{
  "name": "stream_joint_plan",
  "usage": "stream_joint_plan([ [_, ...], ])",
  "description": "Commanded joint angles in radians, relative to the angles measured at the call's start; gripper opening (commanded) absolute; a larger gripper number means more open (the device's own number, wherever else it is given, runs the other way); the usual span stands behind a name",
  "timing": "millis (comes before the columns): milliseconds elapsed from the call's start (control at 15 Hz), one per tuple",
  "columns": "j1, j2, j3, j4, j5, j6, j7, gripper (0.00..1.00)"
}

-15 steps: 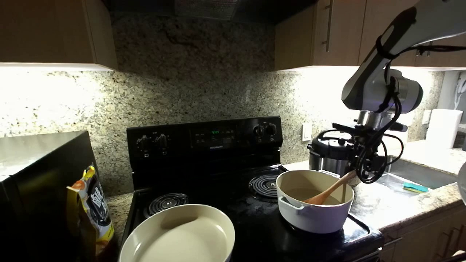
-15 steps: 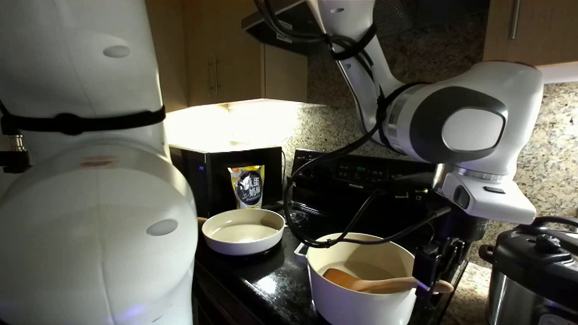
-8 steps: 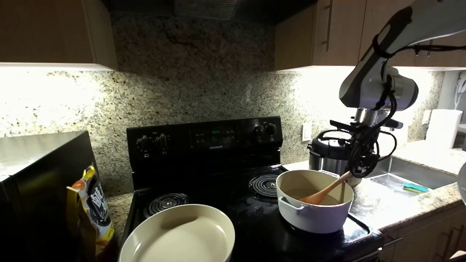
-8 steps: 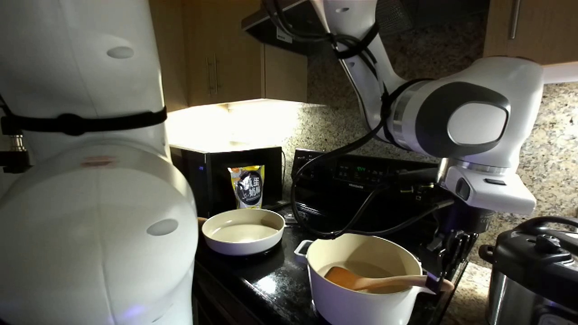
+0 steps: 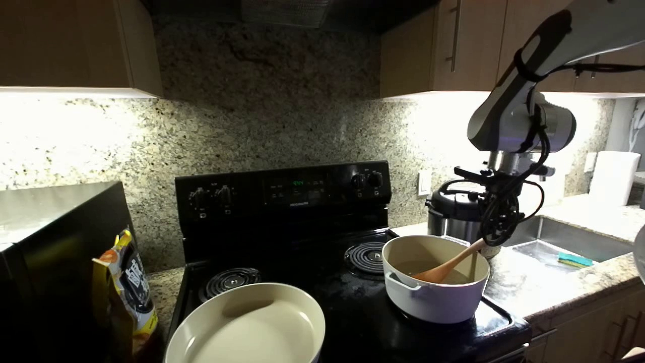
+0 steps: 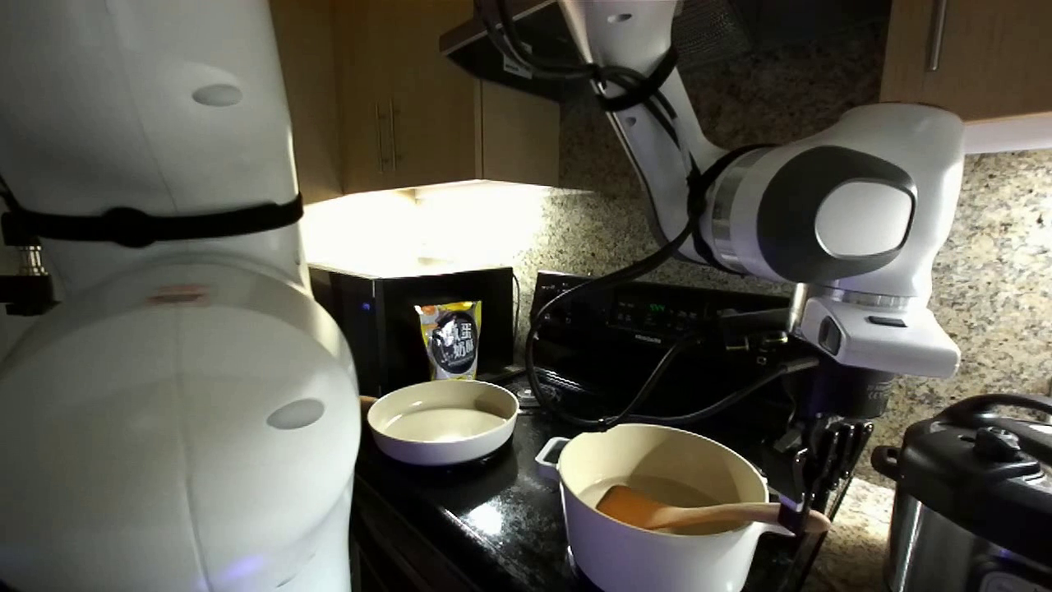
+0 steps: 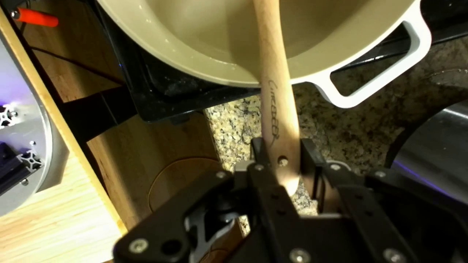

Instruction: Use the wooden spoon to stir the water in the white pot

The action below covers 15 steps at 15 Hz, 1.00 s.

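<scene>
1. Place: kitchen.
2. Black stove with coil burners; green display lit on far panel.
3. On stove: white pot, right; shallow cream-white pan, left.
4. Wood-toned cabinets overhead, left and right.
5. Right of stove: speckled surface, black-and-silver cooker.
6. Farther right: sink, sponge; paper towel roll beyond.

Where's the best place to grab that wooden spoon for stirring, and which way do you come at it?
I'd grip the wooden spoon near its handle end, by the little hole, coming from above, fingers on either side. That narrower end sticks out beyond the white pot, while the wide head is down inside. The gripper seems to hold it there.
</scene>
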Motion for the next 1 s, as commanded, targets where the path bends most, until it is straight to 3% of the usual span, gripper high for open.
stream_joint_plan([
  [0, -0.022, -0.071, 0.040, -0.046, -0.175, 0.045, 0.246, 0.10],
  [267, -0.111, -0.128, 0.141, -0.029, -0.462, -0.019, 0.559, 0.10],
  [400, -0.065, -0.163, 0.158, -0.016, -0.542, -0.109, 0.655, 0.10],
  [733, -0.002, -0.207, 0.230, 0.025, -0.623, -0.305, 0.674, 0.10],
  [933, 0.039, -0.197, 0.250, 0.054, -0.632, -0.342, 0.651, 0.10],
])
